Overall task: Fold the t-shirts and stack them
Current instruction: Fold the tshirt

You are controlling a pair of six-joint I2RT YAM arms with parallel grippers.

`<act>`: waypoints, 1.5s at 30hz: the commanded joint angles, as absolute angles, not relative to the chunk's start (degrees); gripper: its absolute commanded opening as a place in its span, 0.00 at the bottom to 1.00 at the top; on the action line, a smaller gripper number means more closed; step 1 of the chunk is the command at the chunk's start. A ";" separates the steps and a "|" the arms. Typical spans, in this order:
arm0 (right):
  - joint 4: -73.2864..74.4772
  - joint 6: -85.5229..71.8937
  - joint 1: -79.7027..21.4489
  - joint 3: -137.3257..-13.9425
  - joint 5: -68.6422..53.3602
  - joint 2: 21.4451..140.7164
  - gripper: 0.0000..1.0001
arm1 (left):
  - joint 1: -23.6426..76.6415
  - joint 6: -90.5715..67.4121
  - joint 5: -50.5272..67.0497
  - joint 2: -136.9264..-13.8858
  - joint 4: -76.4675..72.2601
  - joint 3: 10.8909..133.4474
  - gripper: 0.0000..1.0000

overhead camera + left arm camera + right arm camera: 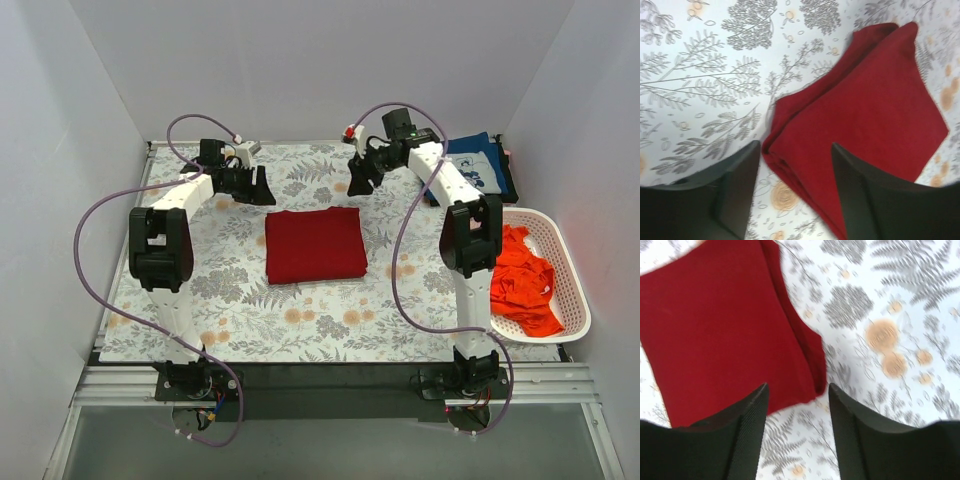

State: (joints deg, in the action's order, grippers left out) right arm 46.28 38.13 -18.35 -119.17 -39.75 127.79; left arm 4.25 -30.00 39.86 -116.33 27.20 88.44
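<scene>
The dark red t-shirt (315,245) lies folded into a flat square in the middle of the floral cloth. My left gripper (262,190) hovers off its far left corner, open and empty; in the left wrist view the gripper (796,150) stands over the shirt's layered corner (870,100). My right gripper (358,183) hovers off the far right corner, also open and empty. From the right wrist, the gripper (797,390) shows above the shirt's edge (720,335). A navy t-shirt (475,165) with white print lies at the back right. An orange-red t-shirt (520,285) is crumpled in the basket.
A white perforated basket (570,290) stands at the right edge of the table. The floral table cloth (240,300) covers the table. White walls close in the left, back and right sides.
</scene>
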 commanded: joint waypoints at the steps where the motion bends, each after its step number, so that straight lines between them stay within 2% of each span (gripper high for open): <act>1: 44.21 34.29 -21.35 -118.47 -45.43 128.40 0.46 | 4.75 -36.20 43.76 -114.26 24.53 87.63 0.52; 4: 43.95 27.71 -21.36 -119.44 -49.46 130.34 0.36 | 4.83 -40.94 53.76 -113.29 23.21 86.93 0.35; 7: 43.16 17.53 -21.09 -119.45 -55.25 132.53 0.36 | 5.53 -48.06 61.25 -113.46 20.66 84.47 0.35; 13: 30.87 1.70 -20.57 -115.67 -59.77 136.49 0.33 | 6.24 -62.29 58.63 -115.92 9.50 77.26 0.36; 23: 23.64 -4.04 -15.48 -115.14 -58.10 147.39 0.30 | 3.70 -72.68 58.00 -128.49 1.50 78.76 0.38; 27: 23.38 -4.57 -14.33 -113.47 -57.48 146.79 0.42 | 2.99 -70.94 56.69 -128.06 2.28 77.78 0.39; 30: 23.38 -5.36 -13.36 -112.68 -57.74 142.15 0.59 | 2.90 -70.14 57.82 -123.76 2.37 76.91 0.46; 31: 23.29 -6.58 -13.19 -111.37 -58.09 140.64 0.69 | 2.90 -69.88 58.44 -120.36 2.37 76.47 0.48; 34: 22.50 -9.83 -12.74 -104.90 -60.72 132.83 0.78 | 3.08 -69.96 59.94 -112.45 2.29 72.61 0.52; 38: 13.64 -16.41 -14.06 -89.68 -62.14 118.61 0.82 | 5.61 -72.41 60.29 -103.48 1.24 65.41 0.55; 42: 12.30 -12.14 -15.64 -81.31 -61.00 112.69 0.82 | 8.34 -71.47 56.79 -97.93 0.35 58.98 0.55; 45: 13.09 -7.06 -15.64 -80.77 -58.01 112.67 0.67 | 9.31 -65.06 56.52 -99.82 3.66 61.07 0.55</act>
State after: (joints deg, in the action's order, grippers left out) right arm 15.18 -11.44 -15.00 -81.89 -60.23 112.64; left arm 8.51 -70.30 58.65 -98.72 0.95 60.58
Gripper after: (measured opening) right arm 0.712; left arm 0.550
